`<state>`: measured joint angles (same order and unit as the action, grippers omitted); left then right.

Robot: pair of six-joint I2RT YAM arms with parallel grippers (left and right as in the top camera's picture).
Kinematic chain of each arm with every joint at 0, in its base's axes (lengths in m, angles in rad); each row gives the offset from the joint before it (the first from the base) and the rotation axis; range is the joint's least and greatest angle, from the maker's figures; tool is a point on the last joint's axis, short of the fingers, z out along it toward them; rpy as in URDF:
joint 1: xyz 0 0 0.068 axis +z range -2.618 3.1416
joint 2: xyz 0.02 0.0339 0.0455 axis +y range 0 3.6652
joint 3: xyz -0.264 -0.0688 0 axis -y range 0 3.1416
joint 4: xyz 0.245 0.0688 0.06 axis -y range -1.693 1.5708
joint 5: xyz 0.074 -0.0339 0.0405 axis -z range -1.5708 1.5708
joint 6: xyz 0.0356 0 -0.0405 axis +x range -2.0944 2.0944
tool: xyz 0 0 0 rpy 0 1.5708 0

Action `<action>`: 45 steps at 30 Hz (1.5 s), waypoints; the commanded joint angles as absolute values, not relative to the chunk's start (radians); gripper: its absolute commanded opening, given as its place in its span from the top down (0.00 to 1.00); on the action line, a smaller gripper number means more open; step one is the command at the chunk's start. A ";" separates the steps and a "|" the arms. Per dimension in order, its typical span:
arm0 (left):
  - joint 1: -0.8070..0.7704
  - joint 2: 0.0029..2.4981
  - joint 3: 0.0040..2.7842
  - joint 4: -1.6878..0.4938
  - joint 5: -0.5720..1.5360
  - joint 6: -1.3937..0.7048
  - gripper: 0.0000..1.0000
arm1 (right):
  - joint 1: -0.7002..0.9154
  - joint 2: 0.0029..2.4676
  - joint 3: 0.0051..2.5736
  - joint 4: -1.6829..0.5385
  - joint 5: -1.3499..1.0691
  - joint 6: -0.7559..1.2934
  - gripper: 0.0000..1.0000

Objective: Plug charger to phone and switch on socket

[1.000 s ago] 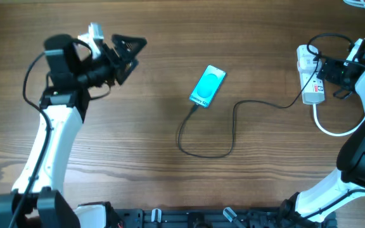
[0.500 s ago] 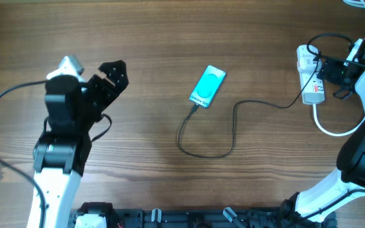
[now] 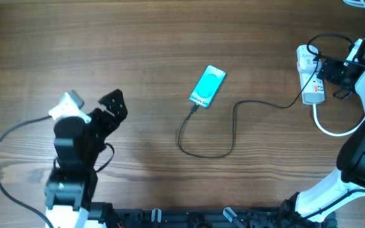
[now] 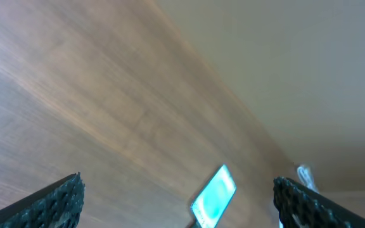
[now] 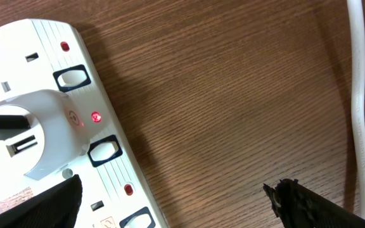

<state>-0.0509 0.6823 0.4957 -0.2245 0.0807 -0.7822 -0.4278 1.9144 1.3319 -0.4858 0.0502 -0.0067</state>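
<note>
The phone (image 3: 207, 87) lies screen up at the table's middle, turquoise and white; it also shows in the left wrist view (image 4: 214, 195). The thin black charger cable (image 3: 233, 120) meets the phone's lower end, loops toward the front and runs right to the white socket strip (image 3: 309, 82). My left gripper (image 3: 113, 104) is open and empty at the front left, far from the phone. My right gripper (image 3: 319, 71) is open and empty over the strip; in the right wrist view the strip (image 5: 106, 164) carries a white plug adapter (image 5: 30, 139) and a red light (image 5: 96, 116) glows.
The strip's thick white cord (image 3: 325, 126) curves toward the front by my right arm and shows in the right wrist view (image 5: 358, 95). The black cable's loop (image 3: 201, 152) lies in front of the phone. Bare wood table (image 3: 138, 38) surrounds them.
My left arm has drawn back from the far left toward the front edge, its gripper still open. Phone, cable, strip and right arm have not moved.
</note>
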 commanded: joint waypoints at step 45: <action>-0.052 0.003 0.006 -0.073 -0.016 -0.164 0.00 | -0.426 1.890 1.325 -0.483 0.064 -0.024 0.00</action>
